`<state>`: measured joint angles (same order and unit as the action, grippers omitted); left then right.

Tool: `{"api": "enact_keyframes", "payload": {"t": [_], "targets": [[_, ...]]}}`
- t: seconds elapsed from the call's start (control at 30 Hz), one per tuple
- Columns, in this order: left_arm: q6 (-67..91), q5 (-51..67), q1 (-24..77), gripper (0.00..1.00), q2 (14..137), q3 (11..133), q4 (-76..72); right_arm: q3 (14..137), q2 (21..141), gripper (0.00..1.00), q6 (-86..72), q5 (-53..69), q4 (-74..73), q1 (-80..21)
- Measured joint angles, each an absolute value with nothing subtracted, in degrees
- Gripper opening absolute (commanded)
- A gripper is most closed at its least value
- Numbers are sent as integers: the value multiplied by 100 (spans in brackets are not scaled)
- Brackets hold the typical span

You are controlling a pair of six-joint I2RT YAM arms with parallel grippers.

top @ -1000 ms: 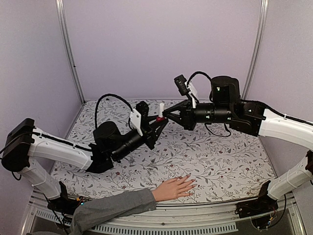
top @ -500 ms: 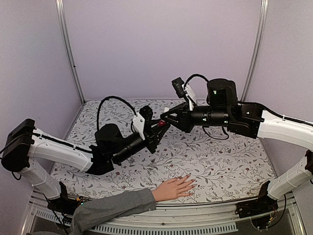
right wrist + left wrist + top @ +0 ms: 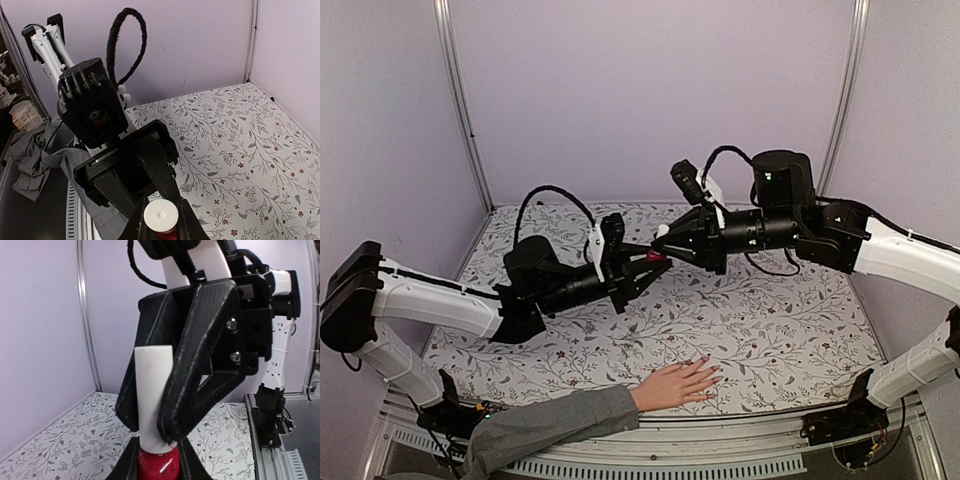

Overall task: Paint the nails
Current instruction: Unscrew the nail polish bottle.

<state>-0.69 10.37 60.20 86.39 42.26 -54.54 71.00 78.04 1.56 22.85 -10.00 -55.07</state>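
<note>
1. Bottle work is happening in mid-air above the floral table cover, near the centre of the top view, where the 2 arms meet tip to tip.
2. Left gripper reaches in from 8 o'clock; its 2 fingers are clamped on the small red bottle, 1 on each side of the glass body.
3. Right gripper comes in from 3 o'clock, and its 2 black fingers are closed against the white cap, which stands on the bottle's neck.
4. In the left wrist view the cap rises straight out of the red body, with the right arm's fingers gripping it just above the neck.
5. In the right wrist view the round top of the cap faces the camera between that gripper's own fingers, with a rim of red showing at 6 o'clock beneath it.
6. Nails sit at the fingertips of a pale hand lying flat on the table at 6 o'clock in the top view, well apart from both grippers.
7. Fingers of that hand point toward 3 o'clock, and a grey sleeve trails from the wrist toward 8 o'clock.
8. Nail colour is too small to tell in the top view.
</note>
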Motion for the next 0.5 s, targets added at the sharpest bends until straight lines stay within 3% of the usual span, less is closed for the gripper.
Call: {"api": "enact_keyframes", "payload": {"t": [0.33,0.5], "targets": [[440,3107,5951,0,8541,4370,-5537,7662,7789,0,1422,3909,-2023,-5500],[558,3597,5951,0,8530,4425,-5583,7773,7859,28,1656,4344,-2123,-5522]]}}
